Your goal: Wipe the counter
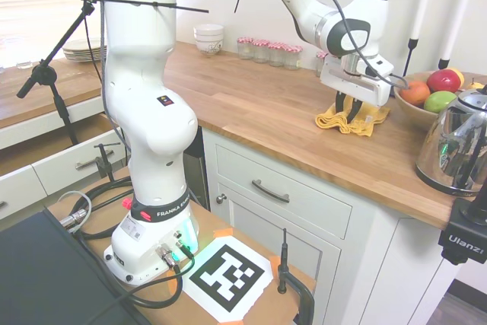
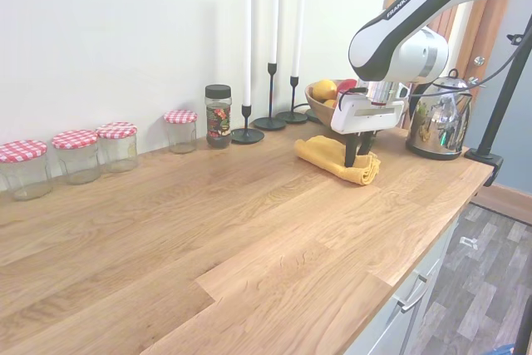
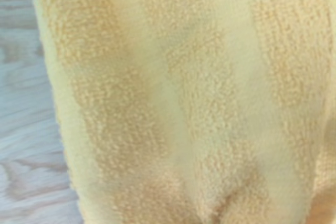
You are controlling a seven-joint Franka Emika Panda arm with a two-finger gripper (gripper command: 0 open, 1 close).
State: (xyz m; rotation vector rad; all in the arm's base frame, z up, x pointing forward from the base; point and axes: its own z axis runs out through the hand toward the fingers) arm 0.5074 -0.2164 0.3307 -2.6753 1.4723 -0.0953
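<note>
Gripper (image 1: 349, 114) is down on the yellow cloth (image 2: 337, 158), fingers narrowed and pinching a fold of it from what I can see. Counter (image 2: 208, 230) is right underneath, with the fruit bowl (image 1: 411, 108) and kettle (image 1: 456, 142) close beside the hand. I'd keep the cloth pressed flat and sweep toward the open wood, away from those two.

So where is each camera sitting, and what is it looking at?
First exterior view: beside the arm's base, looking along the counter; shows the white arm, its top cut off, and its hand on the yellow cloth.
Second exterior view: over the counter's other end, facing the kettle; shows only forearm and hand.
Wrist view: right above the cloth; no arm shows.
Both exterior views share the cloth, jars and fruit bowl.
</note>
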